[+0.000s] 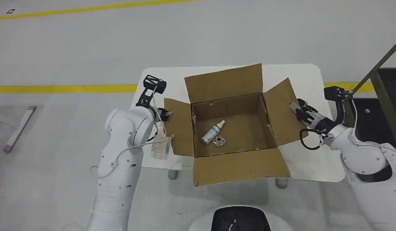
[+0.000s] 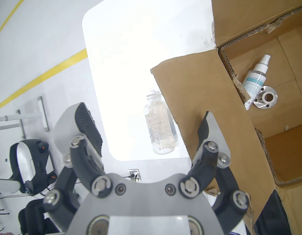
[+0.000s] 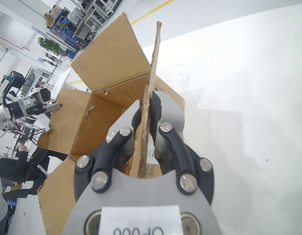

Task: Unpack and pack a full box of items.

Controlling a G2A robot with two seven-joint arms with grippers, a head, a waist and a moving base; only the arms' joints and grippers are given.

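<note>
Pinching with the right gripper [image 3: 146,108], clamped tight on the right flap [image 1: 281,110] of the open box [image 1: 226,82], cardboard edge squeezed between both pads. Hanging with the left gripper [image 2: 143,110] by the left flap [image 2: 190,86], opened wide and gripping nothing, near the clear bottle [image 2: 160,125] on the table [image 1: 303,76] just beside that flap. Down inside the box, spotting a spray bottle [image 1: 213,132] touching a metal flange [image 1: 219,142].

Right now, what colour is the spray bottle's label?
The spray bottle has a teal and white label, clearest in the left wrist view.
</note>
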